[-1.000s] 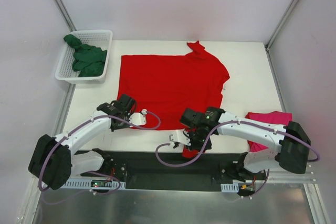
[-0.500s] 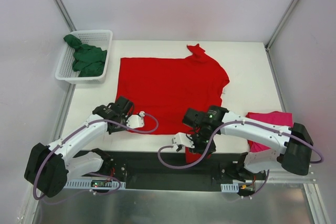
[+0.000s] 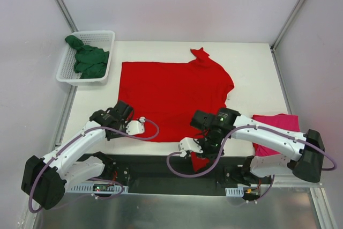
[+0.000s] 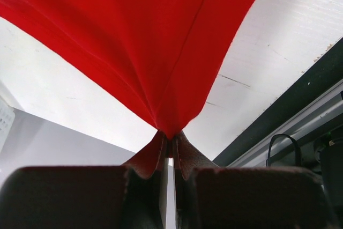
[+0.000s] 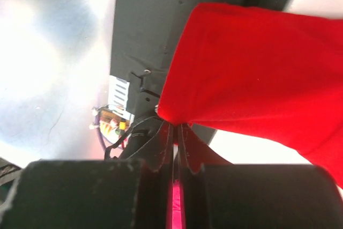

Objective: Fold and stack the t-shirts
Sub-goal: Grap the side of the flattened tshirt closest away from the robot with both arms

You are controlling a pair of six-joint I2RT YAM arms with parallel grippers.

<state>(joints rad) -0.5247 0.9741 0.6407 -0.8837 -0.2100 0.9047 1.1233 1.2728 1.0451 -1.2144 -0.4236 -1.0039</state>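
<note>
1. The red t-shirt, bright and plain, lies spread nearly flat across the middle of the table. One sleeve is bunched at 1 o'clock, and its near hem is gathered into 2 pinched peaks at 7 and 5 o'clock.
2. The magenta-pink t-shirt rests in a compact, flat pile at 4 o'clock, apart from the red.
3. The dark green t-shirt lies crumpled inside the white basket at 10 o'clock.

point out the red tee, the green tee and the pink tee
red t-shirt (image 3: 171,89), top view, middle of its body
dark green t-shirt (image 3: 88,60), top view, its bunched middle
magenta-pink t-shirt (image 3: 278,122), top view, its bare upper part
</note>
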